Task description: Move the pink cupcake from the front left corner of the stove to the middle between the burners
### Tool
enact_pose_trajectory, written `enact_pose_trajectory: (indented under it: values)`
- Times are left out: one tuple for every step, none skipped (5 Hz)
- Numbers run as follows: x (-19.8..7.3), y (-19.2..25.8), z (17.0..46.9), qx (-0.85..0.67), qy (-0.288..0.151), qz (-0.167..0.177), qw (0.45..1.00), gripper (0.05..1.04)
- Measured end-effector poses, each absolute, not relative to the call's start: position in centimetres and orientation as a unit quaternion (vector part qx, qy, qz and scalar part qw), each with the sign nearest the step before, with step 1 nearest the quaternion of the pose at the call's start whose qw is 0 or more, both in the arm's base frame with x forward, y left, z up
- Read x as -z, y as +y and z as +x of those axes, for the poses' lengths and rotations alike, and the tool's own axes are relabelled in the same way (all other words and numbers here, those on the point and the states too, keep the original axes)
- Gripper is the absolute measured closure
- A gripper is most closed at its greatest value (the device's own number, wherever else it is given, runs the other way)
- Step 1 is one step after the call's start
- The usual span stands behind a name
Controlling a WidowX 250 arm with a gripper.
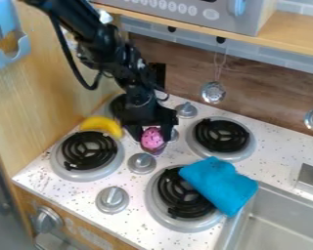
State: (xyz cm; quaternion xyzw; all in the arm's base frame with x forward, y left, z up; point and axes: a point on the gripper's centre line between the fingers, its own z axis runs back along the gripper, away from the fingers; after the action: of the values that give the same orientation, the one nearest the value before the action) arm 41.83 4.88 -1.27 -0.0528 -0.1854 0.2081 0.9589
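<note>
Judging by its looks, the pink toy (152, 140) was pinched by the hand (151, 133) amid the burners (221, 136), probably pretty light, stiff and kinda slick, so best gripped around its widest part.

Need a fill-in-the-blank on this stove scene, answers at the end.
The egg-shaped thing at the gripper is mostly ____ in colour.
The banana is coloured ____.
The blue cloth reaches from a burner to the edge of the metal ____.
Counting that burner, the speckled stovetop has ____ burners in all.

Missing words: pink; yellow; sink; four.
</note>
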Motion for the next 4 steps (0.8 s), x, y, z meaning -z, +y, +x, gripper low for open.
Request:
enact_pose_trajectory:
  values:
    - [2.0, 4.1, 43.2, -0.201, -0.184, -0.053, 0.961, 0.196]
    - [2.6, 3.2, 44.1, -0.191, -0.184, -0.049, 0.963, 0.196]
    - [2.8, 2.9, 44.7, -0.191, -0.185, -0.052, 0.963, 0.196]
    - [2.9, 2.8, 44.9, -0.191, -0.181, -0.054, 0.963, 0.149]
